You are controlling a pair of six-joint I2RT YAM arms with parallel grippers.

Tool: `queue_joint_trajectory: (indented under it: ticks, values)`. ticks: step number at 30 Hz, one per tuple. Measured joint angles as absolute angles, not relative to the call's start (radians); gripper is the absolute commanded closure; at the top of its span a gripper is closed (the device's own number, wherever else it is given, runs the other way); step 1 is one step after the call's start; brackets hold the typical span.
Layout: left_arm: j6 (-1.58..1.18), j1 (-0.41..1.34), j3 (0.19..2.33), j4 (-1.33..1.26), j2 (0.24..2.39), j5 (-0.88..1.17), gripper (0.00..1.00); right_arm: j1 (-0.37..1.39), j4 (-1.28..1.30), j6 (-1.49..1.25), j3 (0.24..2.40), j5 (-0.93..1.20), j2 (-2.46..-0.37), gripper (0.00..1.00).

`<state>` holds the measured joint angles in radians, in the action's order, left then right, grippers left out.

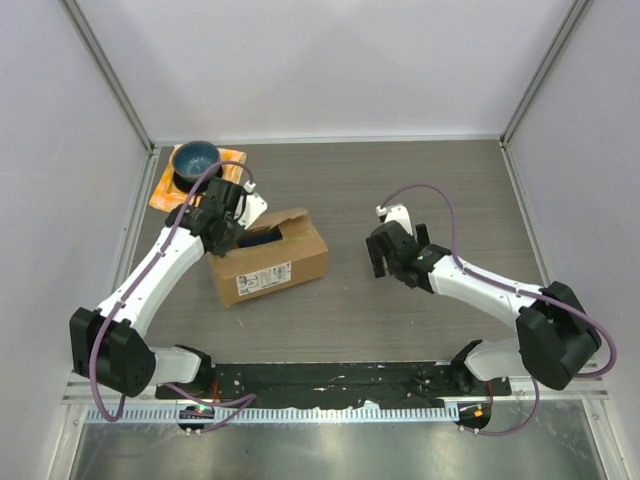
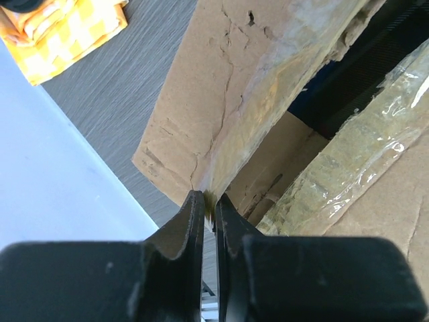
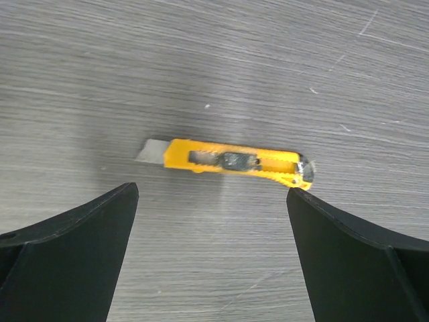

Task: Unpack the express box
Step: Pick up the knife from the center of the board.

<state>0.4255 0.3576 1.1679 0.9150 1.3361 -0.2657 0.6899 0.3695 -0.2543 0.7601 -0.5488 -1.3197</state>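
We list the items from largest to smallest.

1. Table (image 1: 400, 320): a dark wood-grain top that carries everything below.
2. Left arm (image 1: 150, 275): it reaches forward from its base with the elbow bent and the wrist pitched down over the carton.
3. Right arm (image 1: 490, 290): it stretches inward toward the table centre, wrist also pitched down, well apart from the carton.
4. Express box (image 1: 275, 262): it lies directly below the left pincer (image 2: 208, 201) and extends to that pincer's right. One top flap (image 2: 228, 87) is raised, and the inside looks dark.
5. Left pincer: we find the fingers drawn together to a thin slit, clamped on the taped edge of the raised flap (the tape is wrinkled and yellowish). Both fingertips touch cardboard.
6. Orange cloth (image 1: 165, 190) and blue bowl (image 1: 195, 158): the bowl rests on the cloth, just beyond the left pincer.
7. Right pincer (image 3: 211, 194): the fingers are spread wide and hold nothing.
8. Utility knife (image 3: 231, 162): yellow, blade extended, it lies flat on the table between the right pincer's fingers and just ahead of their tips. It touches neither finger.
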Motion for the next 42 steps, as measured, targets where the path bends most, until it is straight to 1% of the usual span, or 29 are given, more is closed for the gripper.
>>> queue_joint_trajectory:
  ticks: [3, 6, 10, 19, 23, 26, 33, 36, 37, 39, 41, 42]
  values:
    - [0.423, 0.358, 1.137, 0.91, 1.296, -0.27, 0.93, 0.642, 0.416, -0.222, 0.804, -0.531, -1.356, 0.0]
    - [0.418, 0.358, 1.113, 0.909, 1.291, -0.267, 0.92, 0.621, 0.496, -0.15, 0.906, -0.53, -1.422, 0.0]
    - [0.401, 0.358, 1.102, 0.908, 1.291, -0.253, 0.92, 0.614, 0.572, -0.007, 1.034, -0.514, -1.536, 0.05]
    - [0.396, 0.358, 1.101, 0.909, 1.29, -0.239, 0.93, 0.582, 0.707, 0.207, 1.029, -0.423, -1.565, 0.06]
    - [0.396, 0.358, 1.101, 0.909, 1.29, -0.234, 0.93, 0.552, 0.712, 0.255, 1.029, -0.404, -1.641, 0.08]
    - [0.396, 0.358, 1.098, 0.908, 1.284, -0.231, 0.93, 0.526, 0.714, 0.294, 1.036, -0.399, -1.719, 0.1]
    - [0.396, 0.358, 1.085, 0.912, 1.252, -0.231, 0.93, 0.479, 0.665, 0.345, 1.052, -0.385, -1.731, 0.18]
    - [0.394, 0.358, 1.085, 0.919, 1.25, -0.222, 0.91, 0.455, 0.641, 0.358, 1.056, -0.365, -1.735, 0.22]
    - [0.392, 0.358, 1.085, 0.922, 1.25, -0.217, 0.87, 0.447, 0.633, 0.362, 1.058, -0.355, -1.737, 0.25]
    - [0.386, 0.358, 1.086, 0.932, 1.25, -0.208, 0.85, 0.433, 0.628, 0.366, 1.068, -0.332, -1.744, 0.3]
    - [0.378, 0.358, 1.086, 0.939, 1.249, -0.199, 0.81, 0.416, 0.621, 0.367, 1.08, -0.295, -1.754, 0.31]
    - [0.376, 0.358, 1.086, 0.942, 1.248, -0.196, 0.75, 0.408, 0.619, 0.368, 1.084, -0.276, -1.756, 0.32]
